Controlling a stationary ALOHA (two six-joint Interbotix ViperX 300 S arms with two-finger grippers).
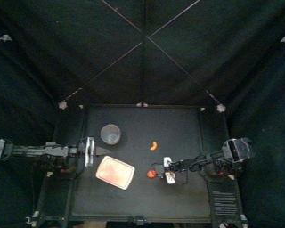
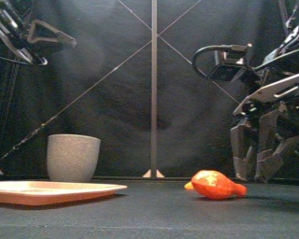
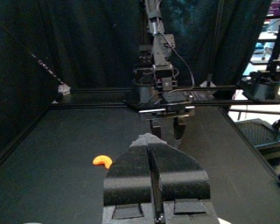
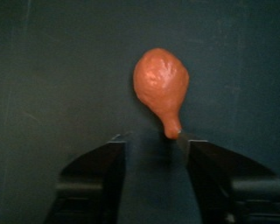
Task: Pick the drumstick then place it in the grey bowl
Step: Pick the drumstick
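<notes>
On the black table (image 1: 181, 125) the red drumstick (image 4: 163, 80) lies just right of the pink tray (image 1: 114, 171) — thin end between the parted jaws of the right gripper (image 4: 157, 144), contact unclear; the left gripper (image 3: 154, 144) rests left, jaws together.

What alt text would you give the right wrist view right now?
An orange-red drumstick lies on the black table, its thin end pointing at the right end effector, whose jaws stand open, not yet gripping it.

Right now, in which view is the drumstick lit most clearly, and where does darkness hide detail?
Right wrist view: the drumstick stands bright against the dark table, at the open right pincer. Front view: also well lit. Top view: the right arm nearly blends into the black table.
</notes>
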